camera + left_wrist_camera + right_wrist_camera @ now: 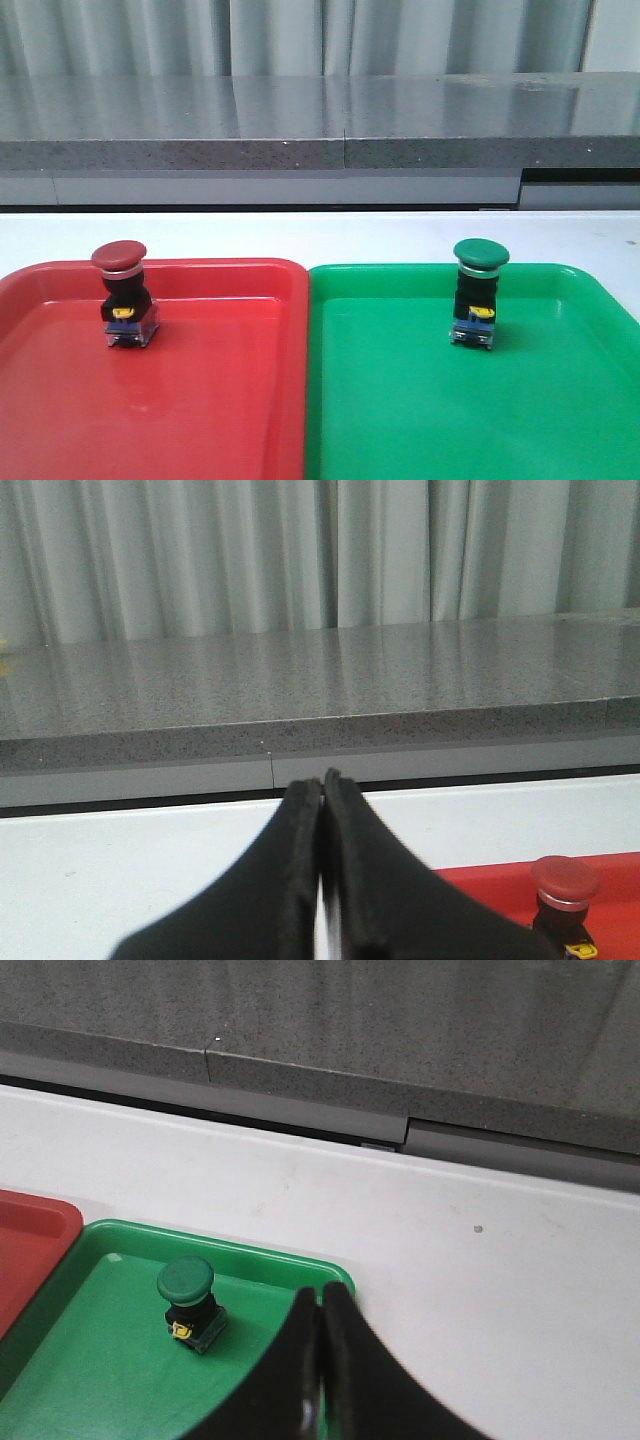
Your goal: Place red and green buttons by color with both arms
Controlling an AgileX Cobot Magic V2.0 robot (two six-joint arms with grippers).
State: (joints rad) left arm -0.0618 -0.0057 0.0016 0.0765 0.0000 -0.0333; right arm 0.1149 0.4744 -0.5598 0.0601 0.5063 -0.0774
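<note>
The red button point(124, 296) stands upright in the red tray point(200, 420), near its far left side. The green button point(477, 290) stands upright in the green tray point(540, 420), near its far edge. Neither gripper shows in the front view. My left gripper point(322, 780) is shut and empty, raised to the left of the red button point(565, 890), well apart from it. My right gripper point(322, 1294) is shut and empty, raised short of the green tray's far right corner point(335, 1275), to the right of the green button point(188, 1302).
The two trays lie side by side on the white table point(320, 235), edges touching at the middle. A grey stone counter point(320, 125) with curtains behind runs along the far side of the table.
</note>
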